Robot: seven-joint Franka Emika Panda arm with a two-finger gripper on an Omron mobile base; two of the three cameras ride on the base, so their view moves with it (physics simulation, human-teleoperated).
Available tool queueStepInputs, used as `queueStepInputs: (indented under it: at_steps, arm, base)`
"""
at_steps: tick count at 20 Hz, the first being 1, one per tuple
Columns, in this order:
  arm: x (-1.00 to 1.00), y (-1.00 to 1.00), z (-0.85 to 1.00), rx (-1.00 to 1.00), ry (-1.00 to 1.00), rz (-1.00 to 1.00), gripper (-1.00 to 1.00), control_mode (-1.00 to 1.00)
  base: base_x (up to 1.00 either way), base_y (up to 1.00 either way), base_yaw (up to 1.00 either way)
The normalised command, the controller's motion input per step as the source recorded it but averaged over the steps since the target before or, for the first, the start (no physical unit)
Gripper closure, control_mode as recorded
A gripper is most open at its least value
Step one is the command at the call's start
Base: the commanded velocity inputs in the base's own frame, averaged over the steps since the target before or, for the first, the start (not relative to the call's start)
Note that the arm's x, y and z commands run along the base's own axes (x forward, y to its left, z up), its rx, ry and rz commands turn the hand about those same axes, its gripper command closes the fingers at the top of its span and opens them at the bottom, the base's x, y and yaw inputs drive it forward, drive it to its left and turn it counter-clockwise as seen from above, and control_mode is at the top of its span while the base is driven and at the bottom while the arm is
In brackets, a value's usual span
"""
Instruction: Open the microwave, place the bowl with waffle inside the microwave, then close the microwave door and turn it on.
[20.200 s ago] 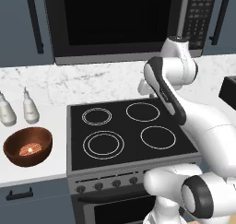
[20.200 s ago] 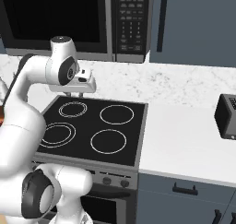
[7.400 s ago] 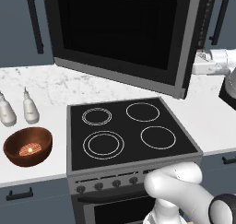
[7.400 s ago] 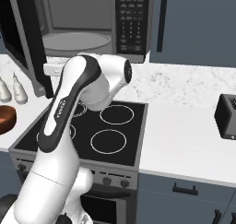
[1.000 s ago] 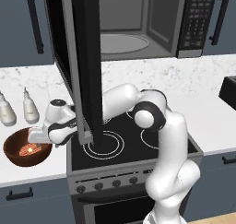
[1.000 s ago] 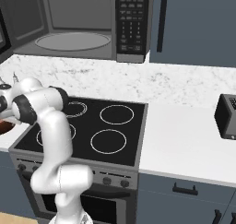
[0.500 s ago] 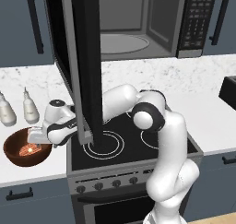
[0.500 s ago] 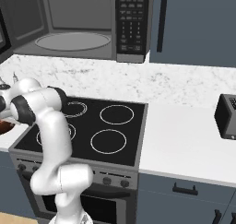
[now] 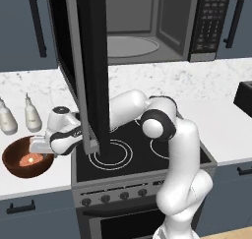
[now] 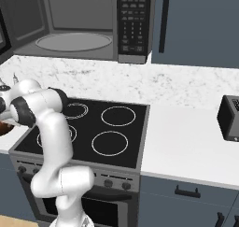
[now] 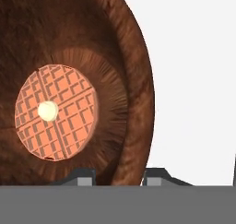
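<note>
Claw point(image 11: 117, 178) straddles the right rim of the bowl point(image 9: 24, 169), one finger inside, one outside, pinched down on the wall; reads as gripping the bowl. After that, largest first: microwave point(image 9: 147, 26) hangs above the stove point(image 9: 142, 154), cavity exposed. Door point(image 9: 88, 61) swung wide out, its lower corner hanging low right next to the wrist. Bowl sits on the bench point(image 9: 29, 184) left of the stove, two white bottles point(image 9: 19, 117) just behind it. Waffle point(image 11: 55, 112) lies flat in the bottom.

Risks, as a guess: a one-sided rim pinch lets the bowl tip when lifted, so the waffle slides or spills. Lifting straight up likely knocks the arm or bowl into the door's bottom edge. A swing back could clip the bottles. Thin grip may slip mid-carry.
</note>
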Motion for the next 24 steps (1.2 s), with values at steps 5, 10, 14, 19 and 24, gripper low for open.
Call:
queueStepInputs:
  at_steps: [5, 10, 14, 19, 24]
  arm:
    - [-0.06, -0.38, 0.58, 0.00, -0.01, -0.15, 1.00, -1.00]
    - [-0.15, -0.80, 0.65, 0.00, 0.00, -0.24, 1.00, -1.00]
    - [0.00, -1.00, 0.45, 0.00, 0.00, -0.30, 1.00, -1.00]
    - [-0.08, -1.00, 0.38, 0.00, 0.00, -0.26, 1.00, -1.00]
    - [-0.44, -1.00, 0.42, 0.01, 0.00, -0.23, 1.00, -1.00]
  base:
    - [0.00, 0.00, 0.00]
    - [0.00, 0.00, 0.00]
    - [0.00, 0.00, 0.00]
    - [0.00, 0.00, 0.00]
    - [0.00, 0.00, 0.00]
